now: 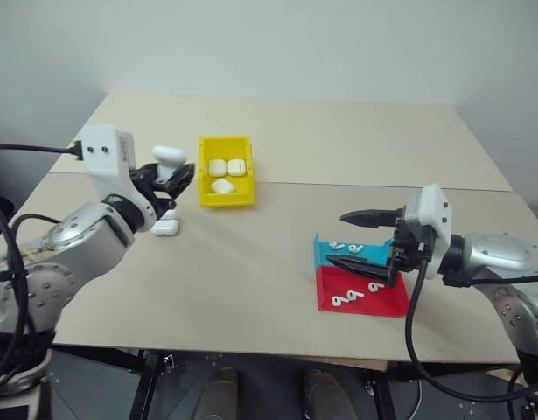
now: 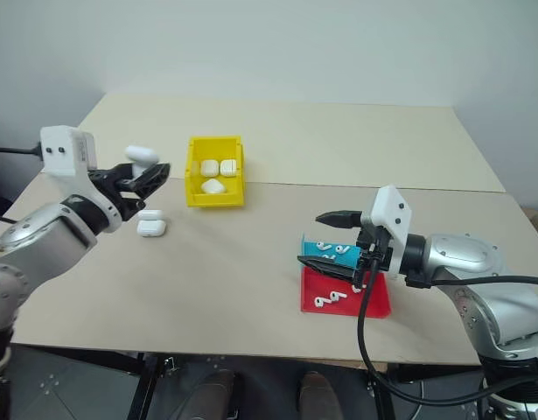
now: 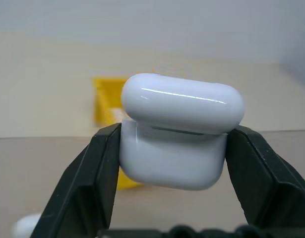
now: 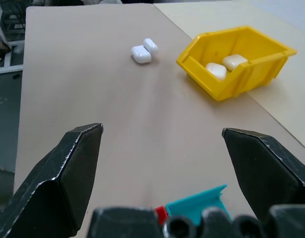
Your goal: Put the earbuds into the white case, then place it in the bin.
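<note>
We hold the small glossy white plastic case [image 3: 178,134] clenched in our left claw [image 1: 170,178], above the table's left edge. The tiny white earbuds [image 1: 354,295] lie under our released right claw [image 1: 366,239], near the front right corner, so that arm is nearer.

A robot test lab or workshop bench: a bare beige surface [image 1: 277,262] on a black metal frame against a plain white wall [image 1: 277,44], with a small yellow bin [image 1: 226,171] and red and blue trays [image 1: 360,293] set near the surface's middle.
</note>
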`<state>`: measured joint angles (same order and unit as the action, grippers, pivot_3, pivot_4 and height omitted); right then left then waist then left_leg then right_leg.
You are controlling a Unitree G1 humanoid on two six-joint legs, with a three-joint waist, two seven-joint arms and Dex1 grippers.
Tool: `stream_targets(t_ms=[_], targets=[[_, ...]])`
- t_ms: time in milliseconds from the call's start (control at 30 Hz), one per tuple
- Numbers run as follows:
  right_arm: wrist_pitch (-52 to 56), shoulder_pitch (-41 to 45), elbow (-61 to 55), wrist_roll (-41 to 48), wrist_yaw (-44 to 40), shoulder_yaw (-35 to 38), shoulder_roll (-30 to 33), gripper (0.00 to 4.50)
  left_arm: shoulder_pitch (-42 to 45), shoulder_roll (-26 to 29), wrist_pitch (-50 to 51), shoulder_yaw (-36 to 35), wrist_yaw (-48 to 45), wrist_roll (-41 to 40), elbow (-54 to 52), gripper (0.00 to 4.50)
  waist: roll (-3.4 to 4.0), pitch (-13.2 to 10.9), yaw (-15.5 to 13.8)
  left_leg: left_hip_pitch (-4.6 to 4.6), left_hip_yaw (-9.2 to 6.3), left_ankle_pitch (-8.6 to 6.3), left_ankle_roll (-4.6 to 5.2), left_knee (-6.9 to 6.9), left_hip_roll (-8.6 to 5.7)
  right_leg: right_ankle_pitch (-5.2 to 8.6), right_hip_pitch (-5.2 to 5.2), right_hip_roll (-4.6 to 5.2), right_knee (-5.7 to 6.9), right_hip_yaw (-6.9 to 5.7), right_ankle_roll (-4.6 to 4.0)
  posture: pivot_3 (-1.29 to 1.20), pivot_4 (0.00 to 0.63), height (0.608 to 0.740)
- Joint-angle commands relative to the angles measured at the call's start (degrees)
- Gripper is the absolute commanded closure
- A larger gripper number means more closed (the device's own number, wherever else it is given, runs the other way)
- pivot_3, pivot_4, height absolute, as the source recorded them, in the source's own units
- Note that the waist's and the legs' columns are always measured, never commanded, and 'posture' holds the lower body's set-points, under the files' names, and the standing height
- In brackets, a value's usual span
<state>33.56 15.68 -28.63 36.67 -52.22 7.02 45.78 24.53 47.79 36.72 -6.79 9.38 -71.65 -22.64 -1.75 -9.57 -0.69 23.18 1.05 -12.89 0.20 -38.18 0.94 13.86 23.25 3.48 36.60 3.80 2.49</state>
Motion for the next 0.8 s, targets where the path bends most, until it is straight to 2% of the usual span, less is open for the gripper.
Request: stream_targets(t_ms=[33,267,333,433,667,767,800], targets=[[-2.57,0.41,-1.32,-1.27,0.81,0.22,-0.69,0.00,4.52,-3.13,-9.87,3.33,-20.98,12.90,5.44,1.64,0.00,0.00,0.02,0.00,0.00,0.00,0.01,-0.01,-0.01,0.00,-0.02,0.00,-0.03,0.00,0.01,0.00,0.150,0.740],[-4.10,-0.23,-2.88,-3.03,1.42,0.33,-0.69,0.00,13.30,-10.47,-21.36,8.19,-62.68,21.38,20.33,1.64,0.00,0.00,0.32,0.18,-0.04,-0.05,0.10,-0.01,0.03,-0.02,0.02,-0.03,-0.26,-0.02,0.07,0.00,0.150,0.740],[-3.98,-0.38,-3.23,-3.52,1.31,0.42,0.14,0.00,13.91,-11.10,-23.29,8.73,-72.06,22.72,22.91,1.64,0.00,0.00,0.72,0.21,-0.04,-0.10,0.18,0.00,0.05,-0.02,0.03,-0.04,-0.33,-0.02,0.08,0.00,0.150,0.740],[-3.36,-0.97,-3.89,-4.91,0.99,0.42,2.37,0.00,14.18,-12.35,-25.41,8.71,-81.29,24.49,25.69,1.64,0.00,0.00,1.21,0.21,-0.05,-0.18,0.31,0.00,0.06,-0.01,0.02,-0.04,-0.35,-0.02,0.10,0.00,0.150,0.740],[-1.55,-2.10,-4.19,-5.82,-2.54,1.31,11.01,0.00,12.96,-19.98,-22.19,7.11,-81.53,22.30,20.80,1.64,-0.01,0.00,1.34,0.36,-0.21,-0.21,0.37,-0.11,0.08,-0.02,0.03,-0.01,-0.40,-0.12,0.17,0.00,0.150,0.740],[-2.31,-1.50,-3.42,-7.14,-4.22,0.18,13.22,0.00,10.20,-20.34,-22.27,8.29,-81.70,25.74,19.22,1.64,0.01,0.00,1.50,0.33,-0.26,-0.21,0.37,-0.12,0.08,-0.03,0.01,-0.01,-0.38,-0.12,0.17,0.00,0.150,0.740],[-2.44,-1.47,-3.36,-7.31,-4.55,-0.20,13.60,0.00,9.05,-18.20,-22.85,9.71,-82.29,29.61,19.05,1.64,0.00,0.00,1.62,0.28,-0.25,-0.22,0.38,-0.11,0.09,-0.02,0.00,-0.02,-0.37,-0.09,0.17,0.00,0.150,0.740]])
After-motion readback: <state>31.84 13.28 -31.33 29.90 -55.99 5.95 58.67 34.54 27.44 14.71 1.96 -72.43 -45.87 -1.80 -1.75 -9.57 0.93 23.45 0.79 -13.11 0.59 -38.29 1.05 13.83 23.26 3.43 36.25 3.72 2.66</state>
